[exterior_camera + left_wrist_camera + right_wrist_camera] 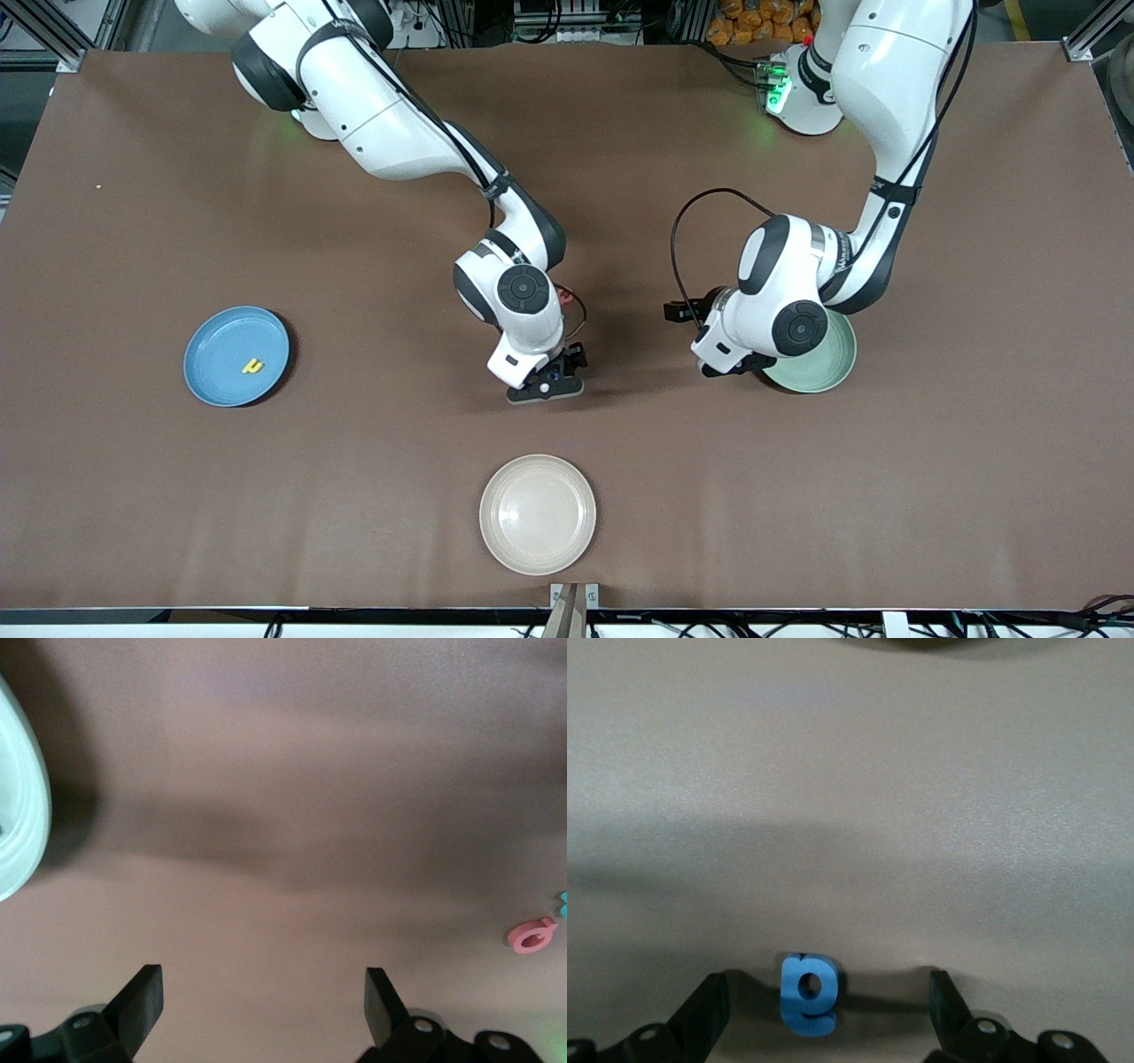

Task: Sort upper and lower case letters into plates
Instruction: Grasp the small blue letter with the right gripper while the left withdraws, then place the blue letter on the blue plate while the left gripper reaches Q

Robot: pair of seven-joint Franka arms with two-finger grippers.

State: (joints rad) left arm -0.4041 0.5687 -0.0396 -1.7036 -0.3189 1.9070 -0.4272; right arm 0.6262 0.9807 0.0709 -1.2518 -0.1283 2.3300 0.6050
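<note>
You have a brown desk [133, 221] carrying three plates: a light blue plate [221, 341] toward the right arm's end, a mint green plate [833, 368] toward the left arm's end, and a cream plate [538, 514] nearest the front camera, between them. A blue letter [807, 994], a pink letter [532, 935] and a teal piece [562, 898] lie directly on the desk.

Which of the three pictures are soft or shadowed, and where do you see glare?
Front view: sharp, green lamp glow on the table. Left wrist view: broad soft shadows, mint plate rim blurred. Right wrist view: pale, washed-out light; blue letter casts a shadow between the open fingers.
</note>
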